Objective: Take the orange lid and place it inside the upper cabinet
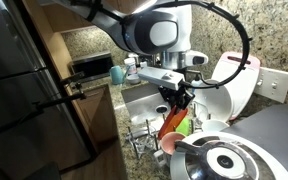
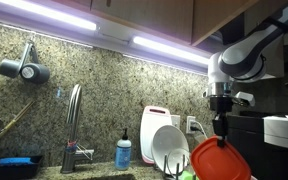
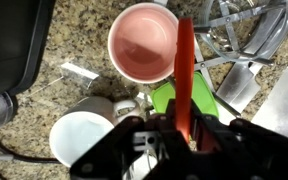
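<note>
- While the black two-finger gripper is closed on the upper rim of the thin, glossy orange-red round plastic lid, the lid hangs straight below the fingers, off the counter.
- From the wrist view the lid is edge-on, a narrow red strip running out from the jaws. A salmon-pink round dish sits just beside it and a bright green plastic lid lies beneath it.
- Slip risk: the hold covers only a small patch of slick rim, so a quick swing could make the lid pivot or drop onto the crockery below.
- Collision risk: the medium-brown wooden upper cabinet is above the gripper. Whether a door stands open I cannot tell. A lid this wide could clip the cabinet's lower edge or the white light strip under it.
- Surface: a speckled granite countertop lies below the gripper, with white plates upright nearby.
- Room: a kitchen, with a matching granite backsplash, a steel faucet well away, and a dark glossy refrigerator.
</note>
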